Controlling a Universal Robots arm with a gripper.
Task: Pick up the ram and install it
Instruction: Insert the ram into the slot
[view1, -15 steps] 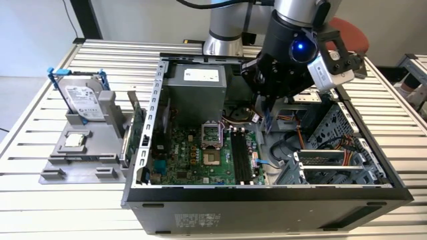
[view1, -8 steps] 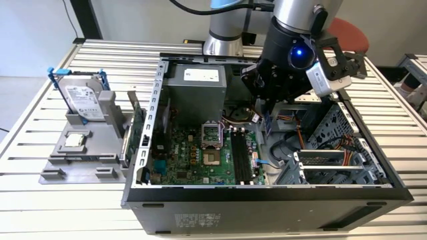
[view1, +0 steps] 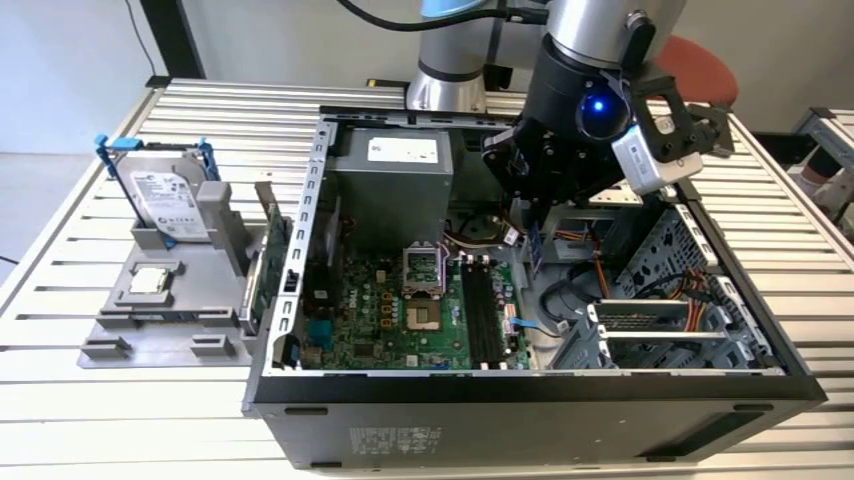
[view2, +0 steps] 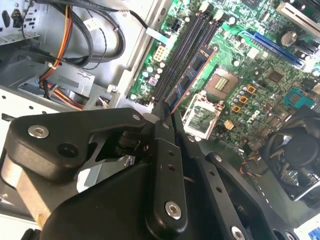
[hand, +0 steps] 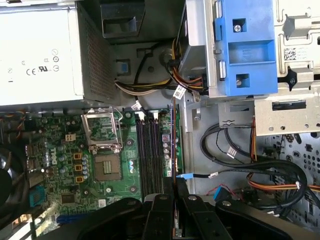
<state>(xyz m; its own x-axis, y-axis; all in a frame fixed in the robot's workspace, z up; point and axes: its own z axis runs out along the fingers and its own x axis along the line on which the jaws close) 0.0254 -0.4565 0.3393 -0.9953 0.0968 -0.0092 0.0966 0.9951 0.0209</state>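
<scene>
Holds the ram (view2: 192, 75) around the middle of its length in the gripper (view2: 166, 109), with fingers (view2: 162, 165) pressed together flat against the two faces of the board and no visible slack in the pinch. Hangs it inside the open computer case (view1: 534, 396), raised over the motherboard (view1: 380, 318) and not yet seated in anything. In the first wrist view, presents it edge-on as a thin dark line, running about parallel to the black memory slots (hand: 150, 150) and just beside them, on the side toward the blue drive bracket (hand: 250, 50). In the exterior view, places it below the wrist, toward the exterior view's right and the far end of the slots. Cannot tell how high above the slots. Looks like a light, stiff, very thin stick: easy to lift, but probably quick to pivot in a two-finger pinch, given smooth narrow faces and a long free length beyond the fingertips. Seems fragile as well, with chips on the faces and probably a contact strip along one long edge, so likely to flex or crack under twist or off-line force. Best taken, by this judgement, across the flat faces near the middle, clear of the contact edge, leaving that edge free for a slot and keeping the board straight along its length.
</scene>
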